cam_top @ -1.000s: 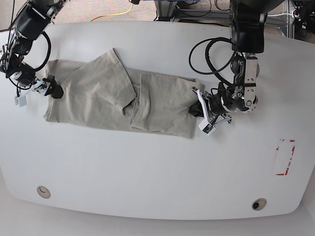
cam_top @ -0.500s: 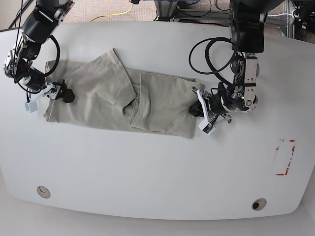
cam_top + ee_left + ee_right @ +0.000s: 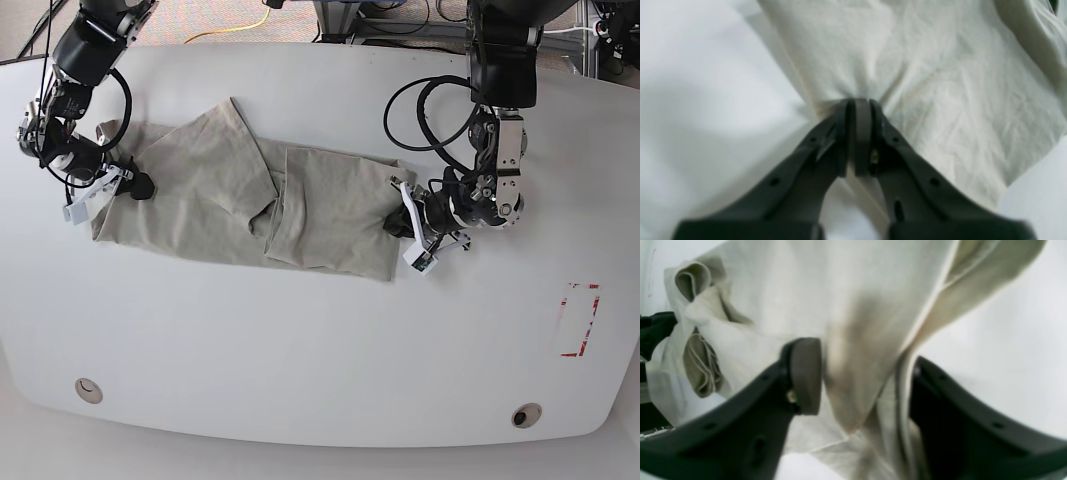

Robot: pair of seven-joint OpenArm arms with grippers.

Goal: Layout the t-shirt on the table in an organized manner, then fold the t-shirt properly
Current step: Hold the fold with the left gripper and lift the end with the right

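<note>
Laying-out not finished: t-shirt (image 3: 250, 205) lies rumpled and overlapped mid-table (image 3: 320, 360), left gripper (image 3: 858, 110) pinched tight on one edge, right gripper (image 3: 867, 373) half-closed around cloth at the opposite end, folding not begun.

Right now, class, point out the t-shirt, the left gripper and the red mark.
t-shirt (image 3: 200, 200): base view, its flat middle.
left gripper (image 3: 858, 103): left wrist view, its shut tips.
red mark (image 3: 580, 320): base view, its outline.

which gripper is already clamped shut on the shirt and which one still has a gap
The left gripper is clamped shut on the t-shirt edge. The right gripper has a gap, with cloth between its fingers.
</note>
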